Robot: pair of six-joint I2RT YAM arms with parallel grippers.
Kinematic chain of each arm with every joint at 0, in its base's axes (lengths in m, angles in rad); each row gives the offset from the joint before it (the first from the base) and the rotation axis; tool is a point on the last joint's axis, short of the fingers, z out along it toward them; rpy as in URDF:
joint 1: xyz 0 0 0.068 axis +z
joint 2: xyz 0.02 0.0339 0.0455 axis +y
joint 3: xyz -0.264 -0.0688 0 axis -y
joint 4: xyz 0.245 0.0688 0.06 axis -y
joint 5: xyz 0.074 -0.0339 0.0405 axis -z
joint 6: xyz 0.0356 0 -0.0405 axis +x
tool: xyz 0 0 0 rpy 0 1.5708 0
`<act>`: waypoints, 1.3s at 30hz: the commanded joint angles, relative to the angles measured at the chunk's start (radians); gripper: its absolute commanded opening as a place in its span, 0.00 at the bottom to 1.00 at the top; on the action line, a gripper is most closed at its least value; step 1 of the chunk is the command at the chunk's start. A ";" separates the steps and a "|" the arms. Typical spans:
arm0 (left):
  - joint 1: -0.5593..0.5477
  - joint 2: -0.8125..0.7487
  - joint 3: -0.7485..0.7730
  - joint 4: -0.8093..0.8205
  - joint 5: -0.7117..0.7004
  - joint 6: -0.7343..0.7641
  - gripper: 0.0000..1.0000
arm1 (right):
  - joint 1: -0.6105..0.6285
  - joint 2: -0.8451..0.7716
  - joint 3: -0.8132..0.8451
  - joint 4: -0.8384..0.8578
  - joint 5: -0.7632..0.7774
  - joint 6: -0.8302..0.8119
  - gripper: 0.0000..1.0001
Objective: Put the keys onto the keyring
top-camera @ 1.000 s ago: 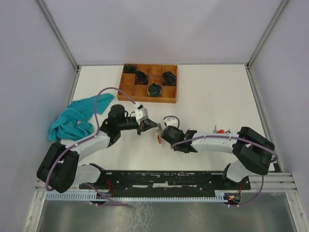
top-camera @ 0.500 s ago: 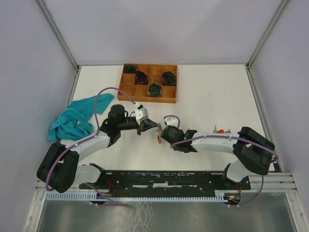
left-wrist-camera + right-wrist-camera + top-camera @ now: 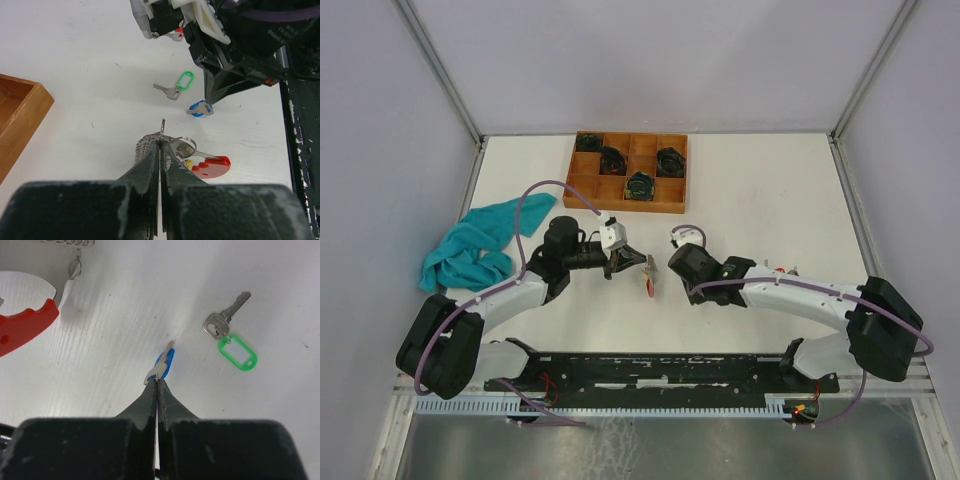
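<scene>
Blue-tagged key (image 3: 161,366) is pinched at its metal end by the right gripper (image 3: 157,382), jaws pressed tight on it, a little above the white table (image 3: 75,60) just beyond the keyring (image 3: 183,145). The left gripper (image 3: 161,141) has its jaws clamped together on that keyring's wire, and a red tag (image 3: 214,168) hangs off the ring. The green-tagged key (image 3: 178,86) lies flat and loose a bit further from the keyring, past the blue one, with nothing touching it.
</scene>
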State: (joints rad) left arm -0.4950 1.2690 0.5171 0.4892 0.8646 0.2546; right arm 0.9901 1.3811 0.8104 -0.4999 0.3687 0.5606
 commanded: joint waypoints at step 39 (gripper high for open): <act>-0.005 -0.017 0.015 0.021 -0.018 0.000 0.03 | -0.250 0.292 0.321 -0.134 -0.328 -0.297 0.31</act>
State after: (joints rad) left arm -0.4953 1.2686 0.5171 0.4892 0.8642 0.2546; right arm 0.7422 1.7939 1.1637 -0.6975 0.0158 0.2413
